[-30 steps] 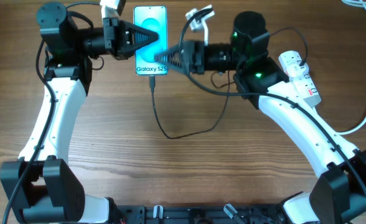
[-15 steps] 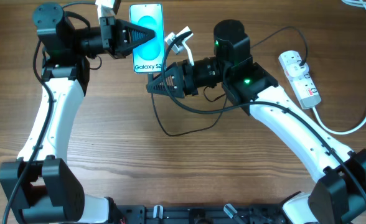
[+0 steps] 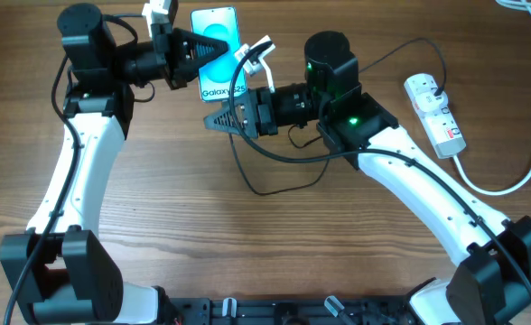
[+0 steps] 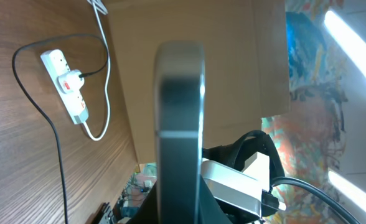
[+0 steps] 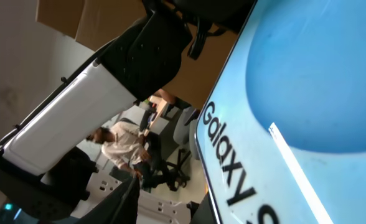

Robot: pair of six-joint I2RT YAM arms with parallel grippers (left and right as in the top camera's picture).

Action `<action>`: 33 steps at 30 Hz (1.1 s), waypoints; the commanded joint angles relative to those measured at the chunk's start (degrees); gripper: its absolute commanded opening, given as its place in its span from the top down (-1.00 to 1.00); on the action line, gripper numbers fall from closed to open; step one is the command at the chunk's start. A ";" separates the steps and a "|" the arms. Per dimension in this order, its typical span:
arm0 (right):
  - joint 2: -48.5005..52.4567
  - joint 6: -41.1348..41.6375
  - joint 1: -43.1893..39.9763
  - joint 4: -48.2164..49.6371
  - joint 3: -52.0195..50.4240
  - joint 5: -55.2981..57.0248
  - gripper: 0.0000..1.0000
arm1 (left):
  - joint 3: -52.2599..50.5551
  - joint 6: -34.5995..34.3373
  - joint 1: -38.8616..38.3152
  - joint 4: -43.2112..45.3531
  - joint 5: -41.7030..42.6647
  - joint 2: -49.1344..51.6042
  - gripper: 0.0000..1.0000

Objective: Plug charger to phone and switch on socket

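Above the table (image 3: 157, 235), one phone (image 3: 216, 20) clenched in left gripper (image 3: 213, 52), one charger (image 3: 256, 191), one socket (image 3: 435, 113); right gripper (image 3: 209, 122) state unclear.

The left arm (image 3: 71, 171) and right arm (image 3: 428, 194) share white shells on their long links and black round joints. Black cables (image 3: 455, 181) run along each. The left gripper (image 3: 213, 54) and right gripper (image 3: 211, 122) are black wedges. White brackets (image 3: 160, 11) sit at the wrists. Green lights (image 3: 351, 119) glow on the right arm.
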 commanded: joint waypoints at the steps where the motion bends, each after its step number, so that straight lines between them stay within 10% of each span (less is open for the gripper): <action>1: 0.33 1.36 -2.10 0.37 0.57 0.92 0.09 | 0.17 -0.20 2.03 0.20 0.26 -0.96 0.92; 17: 0.33 4.11 -2.14 0.79 0.57 0.66 0.43 | 0.17 -1.66 1.42 -0.94 -1.77 -0.96 0.92; 22: 0.33 4.13 -2.16 0.76 0.57 0.72 0.91 | 0.17 -1.66 1.36 -0.92 -1.20 -0.96 0.92; 33: 0.33 8.33 -4.15 4.37 0.57 0.61 0.91 | 0.17 3.80 1.33 -0.85 9.46 -0.96 0.92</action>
